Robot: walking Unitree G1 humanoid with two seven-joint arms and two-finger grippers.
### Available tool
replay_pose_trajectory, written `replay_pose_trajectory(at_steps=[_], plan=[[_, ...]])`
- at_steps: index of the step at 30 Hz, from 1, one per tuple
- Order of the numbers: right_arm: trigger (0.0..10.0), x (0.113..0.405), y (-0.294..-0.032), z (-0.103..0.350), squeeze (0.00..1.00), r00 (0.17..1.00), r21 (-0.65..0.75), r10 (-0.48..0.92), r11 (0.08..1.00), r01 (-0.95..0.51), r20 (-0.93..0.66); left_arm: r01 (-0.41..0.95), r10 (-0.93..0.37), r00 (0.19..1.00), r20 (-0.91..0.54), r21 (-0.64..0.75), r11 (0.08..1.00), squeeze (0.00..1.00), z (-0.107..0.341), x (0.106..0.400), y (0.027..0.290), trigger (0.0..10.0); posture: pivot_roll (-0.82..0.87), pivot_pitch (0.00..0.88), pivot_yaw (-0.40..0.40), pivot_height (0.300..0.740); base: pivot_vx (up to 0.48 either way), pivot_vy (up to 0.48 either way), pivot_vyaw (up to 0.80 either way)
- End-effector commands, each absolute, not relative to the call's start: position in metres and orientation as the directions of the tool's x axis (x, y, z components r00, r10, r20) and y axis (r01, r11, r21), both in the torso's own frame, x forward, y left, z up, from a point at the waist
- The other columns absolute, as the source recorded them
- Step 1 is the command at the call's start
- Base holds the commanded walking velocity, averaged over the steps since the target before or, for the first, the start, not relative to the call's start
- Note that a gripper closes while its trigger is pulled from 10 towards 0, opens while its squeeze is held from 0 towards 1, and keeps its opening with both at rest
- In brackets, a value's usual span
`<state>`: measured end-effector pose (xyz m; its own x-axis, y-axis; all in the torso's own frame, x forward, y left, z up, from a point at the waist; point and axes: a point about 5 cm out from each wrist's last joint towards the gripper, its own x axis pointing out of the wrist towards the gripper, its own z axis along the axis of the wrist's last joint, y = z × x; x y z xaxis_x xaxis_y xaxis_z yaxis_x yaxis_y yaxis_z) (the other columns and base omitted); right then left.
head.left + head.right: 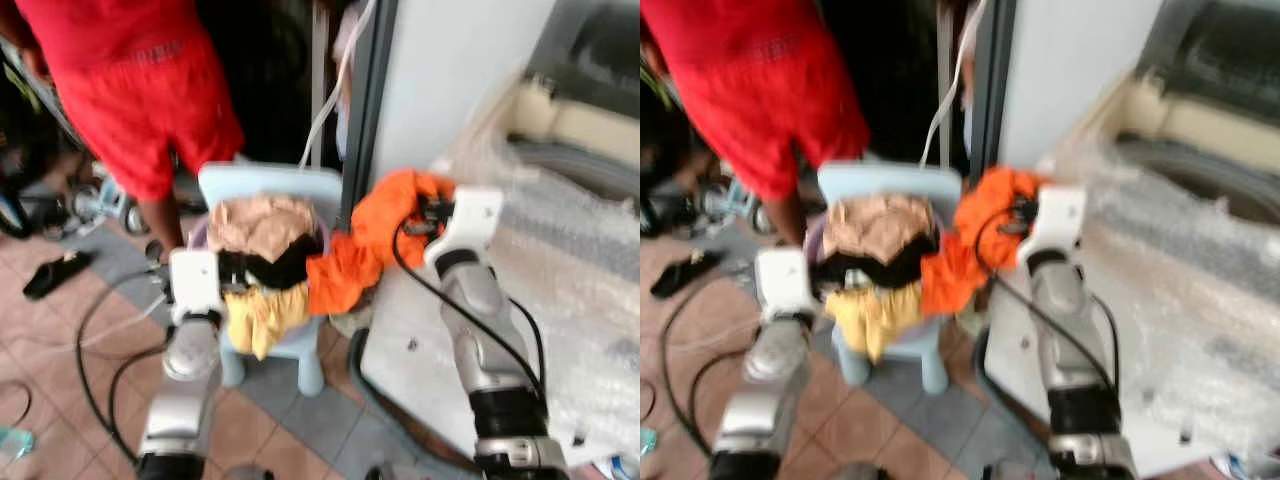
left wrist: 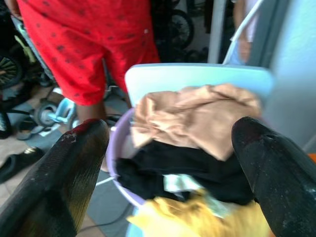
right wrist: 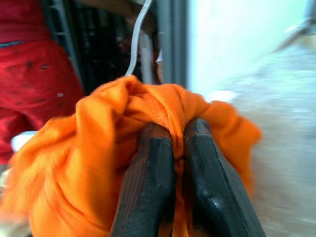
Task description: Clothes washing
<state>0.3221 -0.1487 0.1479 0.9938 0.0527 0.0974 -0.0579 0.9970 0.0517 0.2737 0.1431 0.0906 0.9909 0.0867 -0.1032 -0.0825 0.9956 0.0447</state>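
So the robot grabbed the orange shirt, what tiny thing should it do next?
Probably lift it a bit higher and carry it right, toward the washing machine. The right gripper has its jaws shut on the orange cloth, but the cloth's lower end hangs beside the purple basin on the blue chair.

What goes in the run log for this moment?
right gripper: shut on orange cloth garment | left gripper: open by lilac plastic laundry basket
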Motion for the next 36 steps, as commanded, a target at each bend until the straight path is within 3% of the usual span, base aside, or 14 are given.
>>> replay_pose_trajectory(at_steps=[1,11,36], plan=[[10.0,0.324,-0.143,0.161,0.0,0.985,0.041,0.065,0.997,-0.072,0.161,-0.105,0.11,0.99,-0.087,0.053,0.993,0.0,0.093,0.274,0.152,10.0,-0.02,0.0,0.024,0.74,0.0,0.0,0.0],[10.0,0.338,-0.169,0.179,0.0,0.973,-0.021,-0.061,0.998,0.067,0.221,-0.097,0.099,0.993,-0.068,0.037,0.995,0.0,0.096,0.275,0.153,10.0,-0.03,0.0,0.024,0.74,0.0,0.0,-0.6],[10.0,0.342,-0.165,0.175,0.0,0.975,-0.033,-0.061,0.997,0.07,0.215,-0.081,0.082,0.993,-0.086,0.025,0.996,0.0,0.092,0.273,0.154,10.0,-0.03,0.0,0.03,0.74,0.0,0.0,-0.8]])
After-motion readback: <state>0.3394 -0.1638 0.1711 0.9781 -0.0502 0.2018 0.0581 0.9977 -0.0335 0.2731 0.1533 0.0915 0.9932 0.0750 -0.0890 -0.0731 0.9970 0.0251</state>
